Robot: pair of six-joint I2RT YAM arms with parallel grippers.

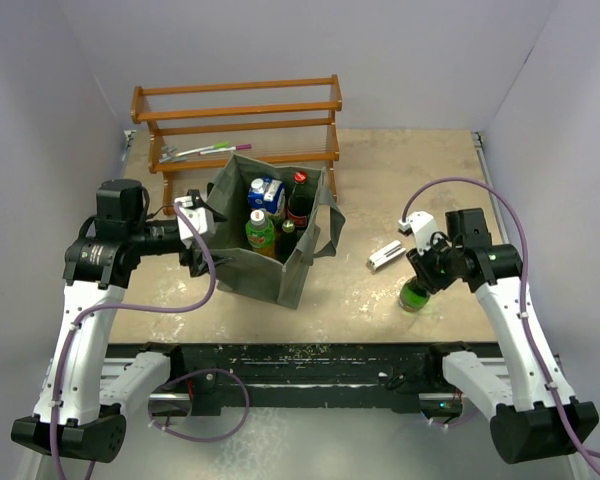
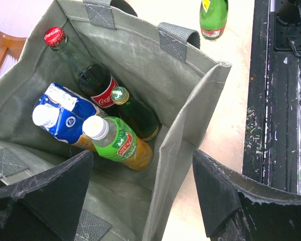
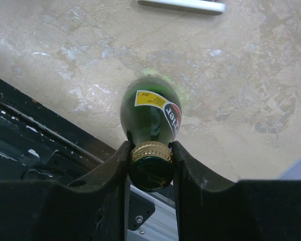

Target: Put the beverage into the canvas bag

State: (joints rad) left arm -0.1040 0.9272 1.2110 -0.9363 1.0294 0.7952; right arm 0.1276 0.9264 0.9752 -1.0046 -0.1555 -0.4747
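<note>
beige tabletop (image 3: 65,50), right pincer (image 3: 150,150) gripping green bottle (image 3: 148,118), base hidden

Robot lab cell, white enclosure walls (image 1: 70,60), bench-bolted arms

Bright, even light, apparently from overhead, leaves only soft, short shadows beside the bag (image 1: 248,282) and rack (image 1: 236,106) in the top view. Close to the lens, the fingers (image 2: 40,196) of the left gripper (image 2: 143,165) look slightly soft. The green bottle (image 3: 149,118) casts a faint green glow on the table (image 3: 241,75); a weak sheen shows on its glass.
</note>
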